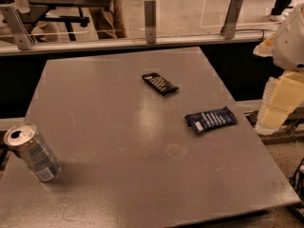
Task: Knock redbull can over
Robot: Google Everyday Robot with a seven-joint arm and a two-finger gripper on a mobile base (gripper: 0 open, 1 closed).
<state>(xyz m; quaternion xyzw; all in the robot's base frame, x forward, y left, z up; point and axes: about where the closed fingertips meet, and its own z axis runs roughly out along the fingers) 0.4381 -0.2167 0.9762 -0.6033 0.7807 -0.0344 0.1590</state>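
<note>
The redbull can [32, 152] stands on its base at the near left corner of the grey table [118, 127], close to the left edge. It is slim and silver-blue, and its shiny top faces the camera. It looks tilted in this view. My gripper [279, 102] shows as cream-coloured parts under a white arm segment [290, 37] at the right edge of the view. It is off the table's right side, far from the can and touching nothing on the table.
A flat black snack wrapper [160, 83] lies at the table's middle back. A dark blue wrapper [210, 119] lies at the right middle. A glass barrier on metal posts [150, 14] runs behind the table. The table drops off at the right.
</note>
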